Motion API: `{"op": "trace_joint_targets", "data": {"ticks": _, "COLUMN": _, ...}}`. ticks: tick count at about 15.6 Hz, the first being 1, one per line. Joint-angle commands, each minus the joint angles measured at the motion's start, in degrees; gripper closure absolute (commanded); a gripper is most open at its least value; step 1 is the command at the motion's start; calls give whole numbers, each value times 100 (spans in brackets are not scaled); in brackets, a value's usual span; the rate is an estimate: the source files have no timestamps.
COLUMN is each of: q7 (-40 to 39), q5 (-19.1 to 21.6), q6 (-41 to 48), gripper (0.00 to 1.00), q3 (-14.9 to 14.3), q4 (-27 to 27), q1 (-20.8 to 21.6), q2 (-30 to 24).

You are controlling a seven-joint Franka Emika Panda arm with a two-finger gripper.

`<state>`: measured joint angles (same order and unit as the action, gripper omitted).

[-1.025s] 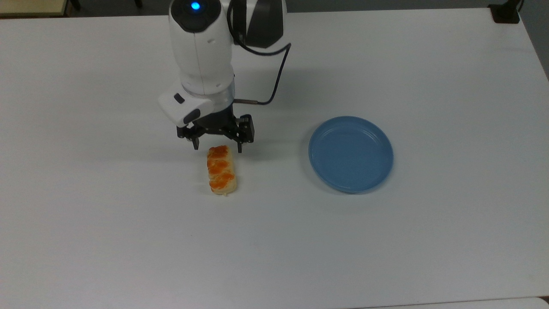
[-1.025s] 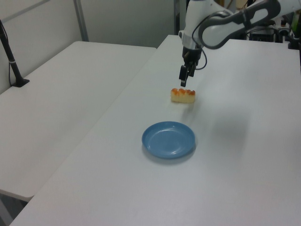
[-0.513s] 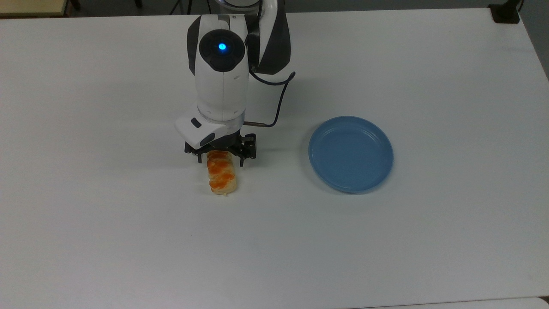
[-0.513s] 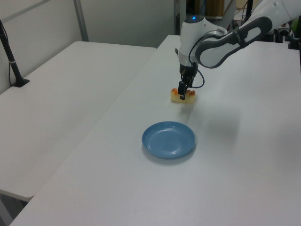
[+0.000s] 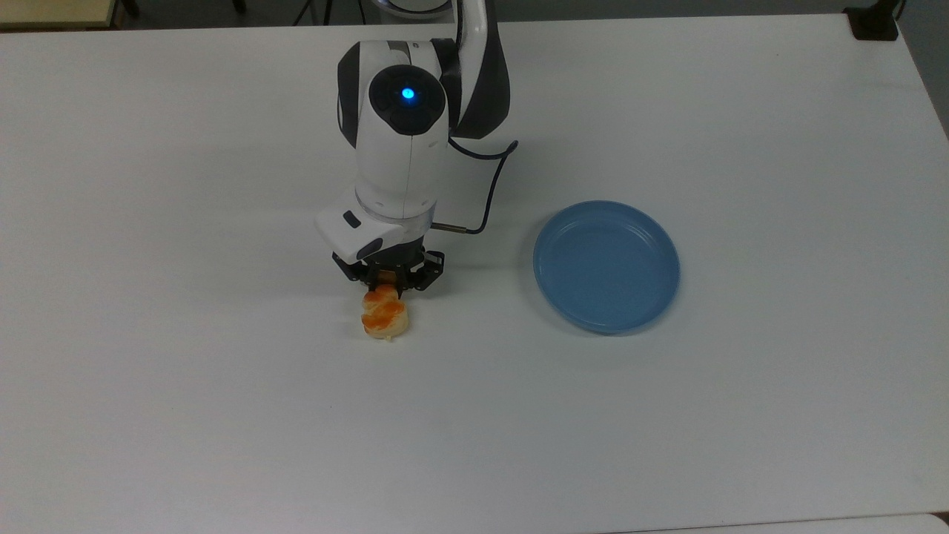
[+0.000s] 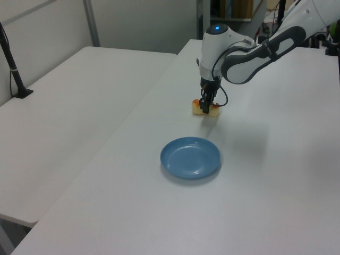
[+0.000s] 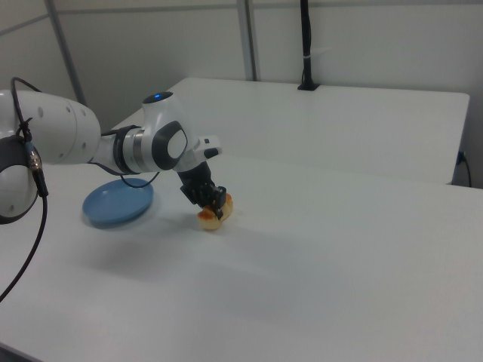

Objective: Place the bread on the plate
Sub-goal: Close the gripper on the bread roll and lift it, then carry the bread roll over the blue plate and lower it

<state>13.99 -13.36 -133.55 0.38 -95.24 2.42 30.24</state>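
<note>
The bread (image 5: 385,318) lay on the white bench (image 5: 222,415), well apart from the light-blue plate (image 5: 606,265), which held nothing. The gripper (image 5: 388,285) was down over the bun's middle, a finger at each long side; whether they already pinched it or only bracketed it could not be told. By my judgement only the approach was done: lifting, carrying toward the top view's right and setting down remained.

Bread (image 5: 385,319) pale yellow, orange-brown glazed patches. Plate (image 5: 606,265) light blue. Table (image 5: 222,415) white. Arm (image 5: 404,156) white, dark joints, blue light.
</note>
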Motion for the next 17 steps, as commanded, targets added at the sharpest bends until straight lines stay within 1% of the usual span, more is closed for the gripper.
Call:
{"op": "trace_joint_targets", "data": {"ticks": 1, "q7": 210, "q5": -123, "q6": 625, "gripper": 72, "q3": 400, "q4": -117, "q1": -22, "q2": -535}}
{"op": "trace_joint_targets", "data": {"ticks": 3, "q7": 227, "q5": -114, "q6": 1267, "gripper": 72, "q3": 681, "q4": -108, "q1": 30, "q2": -930}}
{"op": "trace_joint_targets", "data": {"ticks": 5, "q7": 437, "q5": -96, "q6": 1691, "gripper": 71, "q3": 1058, "q4": -91, "q1": 48, "q2": -1168}}
{"op": "trace_joint_targets", "data": {"ticks": 7, "q7": 972, "q5": -122, "q6": 1771, "gripper": 71, "q3": 1384, "q4": -82, "q1": 109, "q2": -1178}}
{"op": "trace_joint_targets", "data": {"ticks": 8, "q7": 1262, "q5": -123, "q6": 1771, "gripper": 71, "q3": 1472, "q4": -73, "q1": 179, "q2": -1152}}
{"op": "trace_joint_targets", "data": {"ticks": 11, "q7": 2272, "q5": -123, "q6": 1771, "gripper": 71, "q3": 1500, "q4": -47, "q1": 504, "q2": -1090}}
{"op": "trace_joint_targets", "data": {"ticks": 12, "q7": 2693, "q5": -114, "q6": 1771, "gripper": 71, "q3": 1500, "q4": 75, "q1": 592, "q2": -995}}
{"op": "trace_joint_targets", "data": {"ticks": 13, "q7": 2862, "q5": -114, "q6": 1771, "gripper": 71, "q3": 1500, "q4": 102, "q1": 645, "q2": -915}}
{"op": "trace_joint_targets", "data": {"ticks": 17, "q7": 3145, "q5": -131, "q6": 1701, "gripper": 71, "q3": 1500, "q4": 216, "q1": 760, "q2": -573}}
